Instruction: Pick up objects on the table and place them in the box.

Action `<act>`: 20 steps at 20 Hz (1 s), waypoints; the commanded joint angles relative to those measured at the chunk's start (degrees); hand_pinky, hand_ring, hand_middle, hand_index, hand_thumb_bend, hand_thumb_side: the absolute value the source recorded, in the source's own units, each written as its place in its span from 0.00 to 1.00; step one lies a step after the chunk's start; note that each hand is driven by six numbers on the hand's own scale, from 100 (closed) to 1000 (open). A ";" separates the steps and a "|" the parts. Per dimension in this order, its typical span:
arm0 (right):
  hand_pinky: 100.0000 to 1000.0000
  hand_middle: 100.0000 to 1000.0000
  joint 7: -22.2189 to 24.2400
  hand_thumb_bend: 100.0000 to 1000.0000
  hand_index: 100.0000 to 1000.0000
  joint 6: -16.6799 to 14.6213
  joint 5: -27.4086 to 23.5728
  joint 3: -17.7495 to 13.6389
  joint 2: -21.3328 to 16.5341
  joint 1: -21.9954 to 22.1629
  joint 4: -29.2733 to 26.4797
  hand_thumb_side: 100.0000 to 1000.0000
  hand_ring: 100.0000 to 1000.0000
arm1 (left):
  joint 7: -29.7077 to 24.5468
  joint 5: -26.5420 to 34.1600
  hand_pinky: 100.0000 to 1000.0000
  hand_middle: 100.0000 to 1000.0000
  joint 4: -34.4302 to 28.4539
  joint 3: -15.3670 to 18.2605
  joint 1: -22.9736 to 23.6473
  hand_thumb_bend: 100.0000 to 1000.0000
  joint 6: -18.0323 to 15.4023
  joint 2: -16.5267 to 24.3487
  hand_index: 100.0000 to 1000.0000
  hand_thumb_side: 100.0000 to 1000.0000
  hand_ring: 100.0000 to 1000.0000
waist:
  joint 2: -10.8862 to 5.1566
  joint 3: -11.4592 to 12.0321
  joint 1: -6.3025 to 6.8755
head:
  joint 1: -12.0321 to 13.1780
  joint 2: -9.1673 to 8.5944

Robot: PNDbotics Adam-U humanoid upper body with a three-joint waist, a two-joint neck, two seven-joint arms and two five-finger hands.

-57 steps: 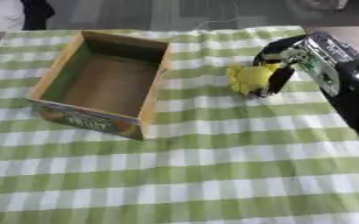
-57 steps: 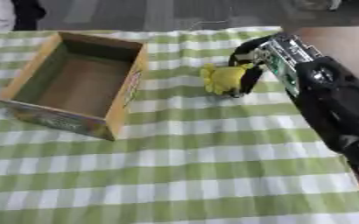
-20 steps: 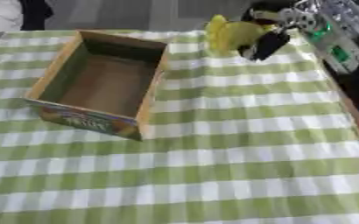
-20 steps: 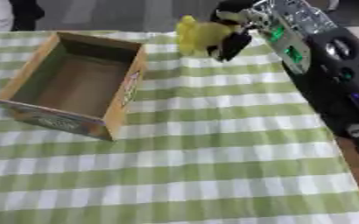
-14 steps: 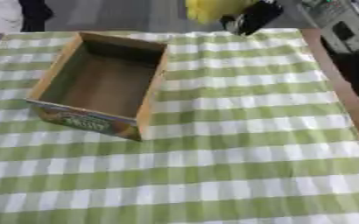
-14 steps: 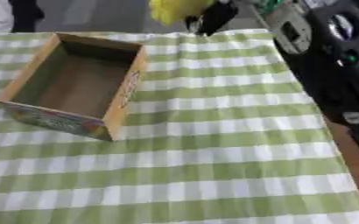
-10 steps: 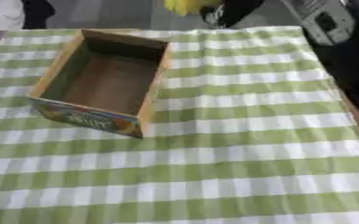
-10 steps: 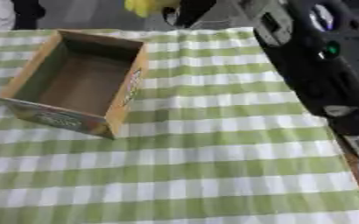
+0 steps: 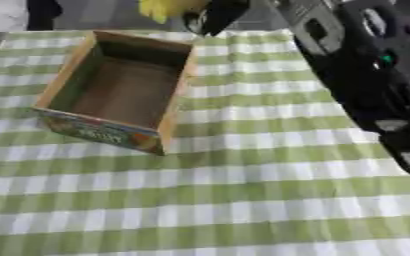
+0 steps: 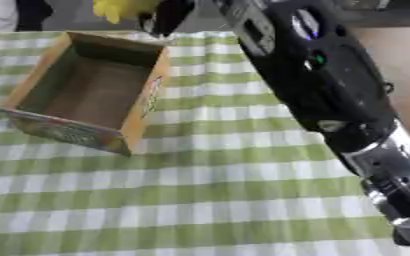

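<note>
The right robot hand (image 9: 215,15) has lifted the yellow object (image 9: 167,7) off the counter (image 9: 243,190), where it lay to the right of the box (image 9: 121,90), and carried it up and leftward. It now hangs at the top edge of the view, just beyond the box's far right corner, and the arm (image 10: 318,85) stretches across the right side of the checked cloth.

Yellow object (image 9: 166,8) — blurred, cropped — in right hand (image 9: 215,15)

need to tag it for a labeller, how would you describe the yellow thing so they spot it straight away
Start at the open cardboard box on the green checked cloth. Look past its far right corner, at the picture's top: the yellow object hangs in the right hand, the only bright yellow item.
</note>
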 commanded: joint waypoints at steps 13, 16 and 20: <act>0.76 0.43 -6.25 0.00 0.58 0.74 7.52 -0.49 10.14 -0.59 12.87 0.37 0.78 | -1.09 0.77 0.72 0.54 -1.09 -0.74 -1.31 0.00 -0.04 1.17 0.72 0.92 0.57 | 0.03 1.62 -0.07 | -2.55 -1.98; 0.75 0.43 -7.53 0.00 0.58 0.48 9.63 -0.70 11.70 0.00 15.85 0.37 0.78 | -1.22 0.83 0.72 0.54 -1.09 -0.79 -1.44 0.00 -0.04 1.14 0.72 0.93 0.57 | 0.24 1.80 -0.15 | -2.82 -2.18; 0.75 0.44 -9.15 0.00 0.59 -0.33 12.16 -1.09 13.34 0.76 19.51 0.38 0.79 | -1.31 0.92 0.72 0.54 -1.09 -0.82 -1.57 0.00 -0.06 1.10 0.72 0.93 0.57 | 0.47 2.05 -0.17 | -2.93 -2.42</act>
